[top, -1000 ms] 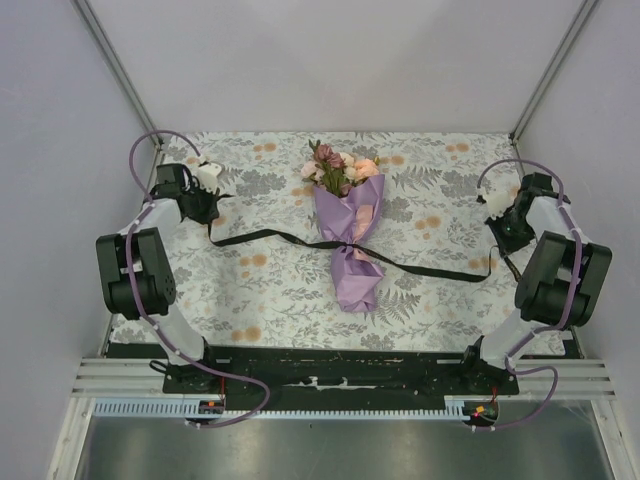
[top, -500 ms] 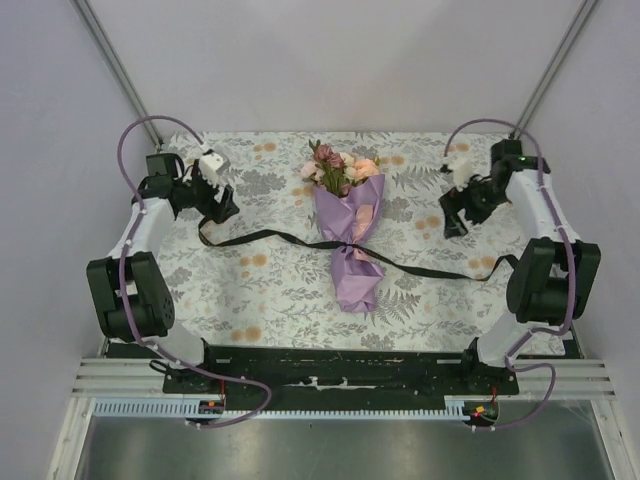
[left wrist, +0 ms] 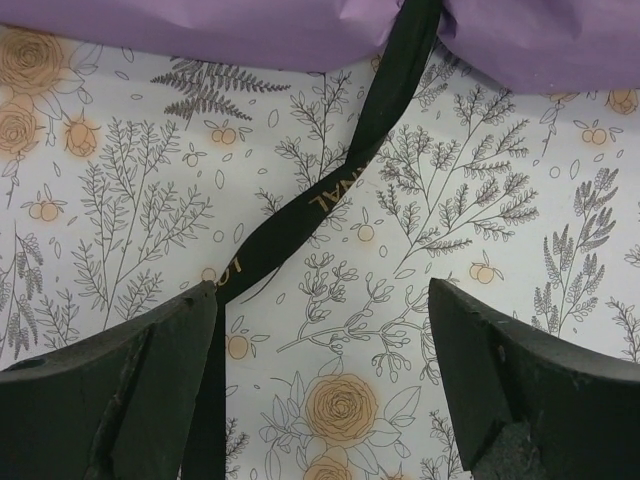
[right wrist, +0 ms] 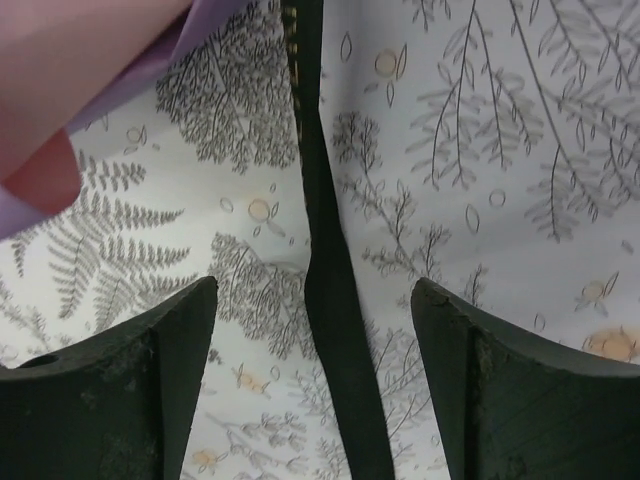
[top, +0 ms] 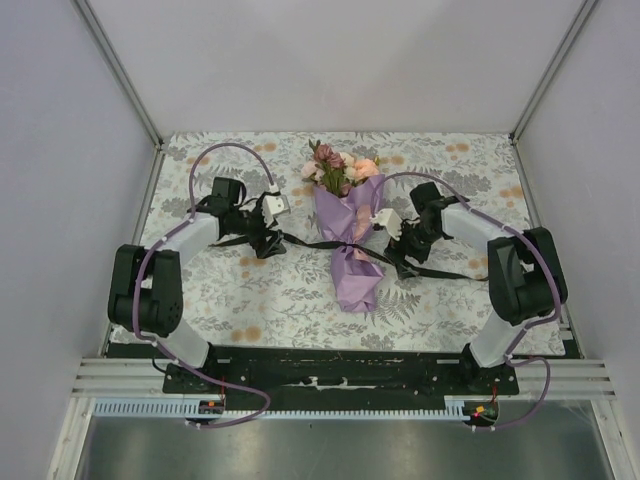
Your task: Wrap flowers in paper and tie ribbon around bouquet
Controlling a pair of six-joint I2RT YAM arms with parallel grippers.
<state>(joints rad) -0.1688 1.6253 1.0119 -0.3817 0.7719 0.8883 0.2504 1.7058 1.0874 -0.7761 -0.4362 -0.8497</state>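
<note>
Having dropped the ribbon (left wrist: 330,190) ends and swung in, the left gripper (left wrist: 320,300) and right gripper (right wrist: 315,290) gape open astride it, just either side of the bouquet (top: 350,235), probably to regrip for knotting

The bouquet (top: 348,235) lies flat on the desk (top: 280,290), its wide end towards the far side. Pink, peach and mauve flowers (top: 338,168) stick out of the lilac-purple paper (top: 355,285) cone. The black, gold-lettered ribbon (top: 305,243) crosses its waist and trails to both sides.
</note>
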